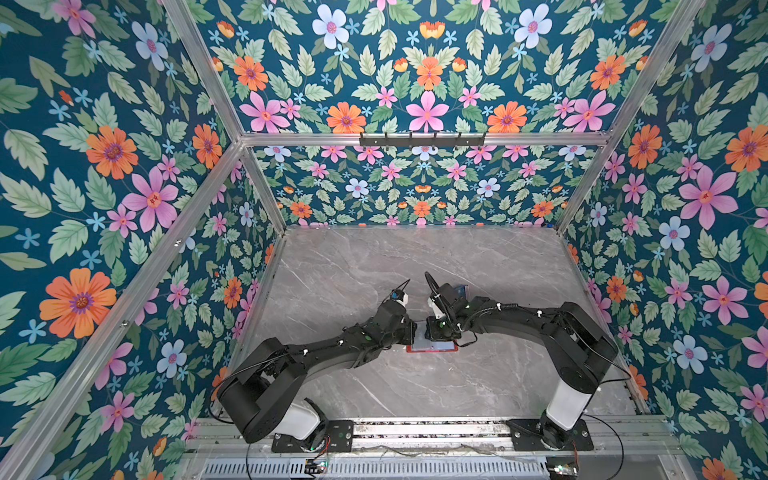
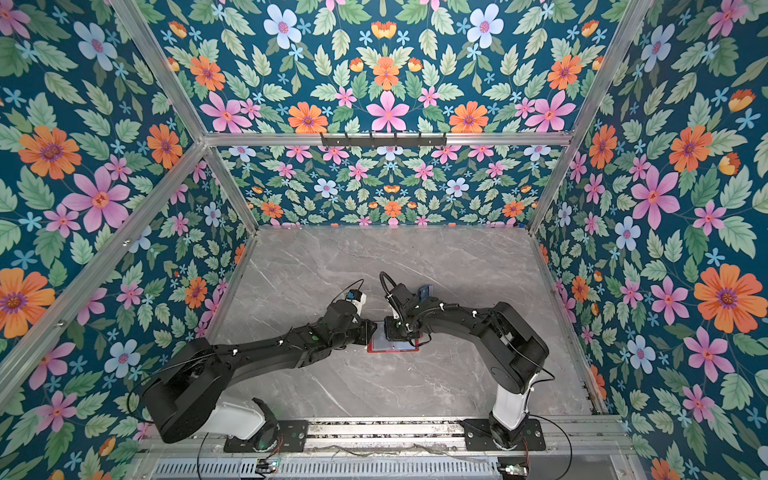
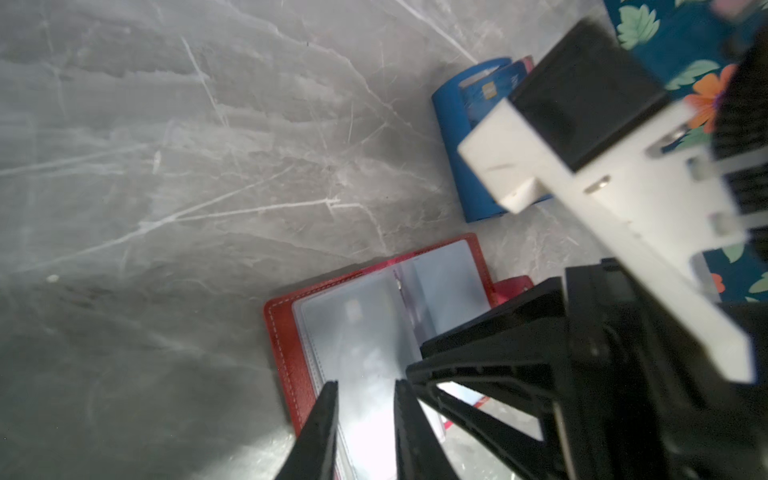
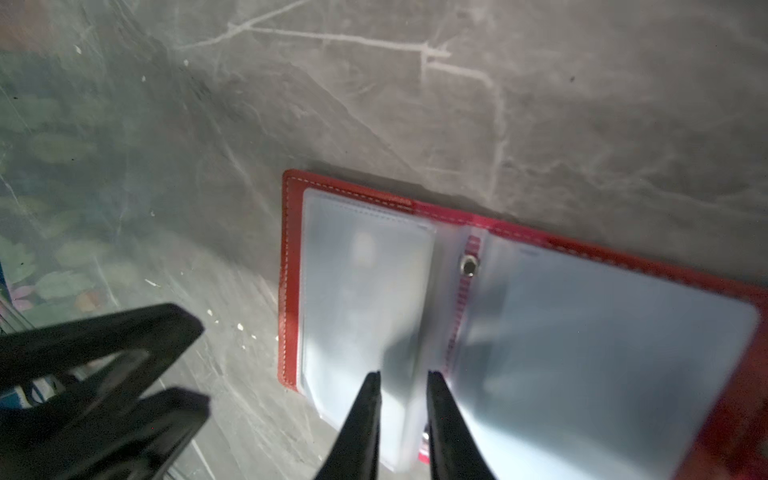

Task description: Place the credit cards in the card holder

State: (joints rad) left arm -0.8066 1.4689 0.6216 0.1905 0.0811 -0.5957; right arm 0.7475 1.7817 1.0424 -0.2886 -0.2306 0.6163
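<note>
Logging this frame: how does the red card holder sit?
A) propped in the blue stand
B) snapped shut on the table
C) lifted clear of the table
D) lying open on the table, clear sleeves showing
D: the card holder lies spread open on the marble table, its clear sleeves facing up in both wrist views.
</note>
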